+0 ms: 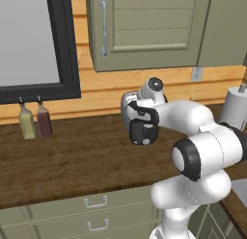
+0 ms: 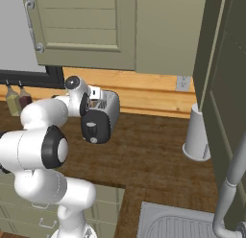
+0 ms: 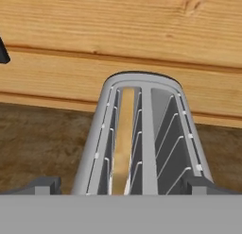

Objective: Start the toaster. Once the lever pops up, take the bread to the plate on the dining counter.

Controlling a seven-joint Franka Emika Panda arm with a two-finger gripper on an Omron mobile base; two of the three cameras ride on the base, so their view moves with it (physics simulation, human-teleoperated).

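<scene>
Toaster (image 3: 144, 134) directly below spread, empty fingers (image 3: 120, 185), bread (image 3: 122, 138) seated low in its left slot; lever apparently hidden, so starting likely pending, plate delivery wholly outstanding.

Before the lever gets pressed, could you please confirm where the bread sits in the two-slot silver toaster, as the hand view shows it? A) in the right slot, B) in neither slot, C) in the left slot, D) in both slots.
C: the tan-brown bread slice stands in the left slot of the shiny silver toaster; the right slot shows only bare wire guides.
</scene>
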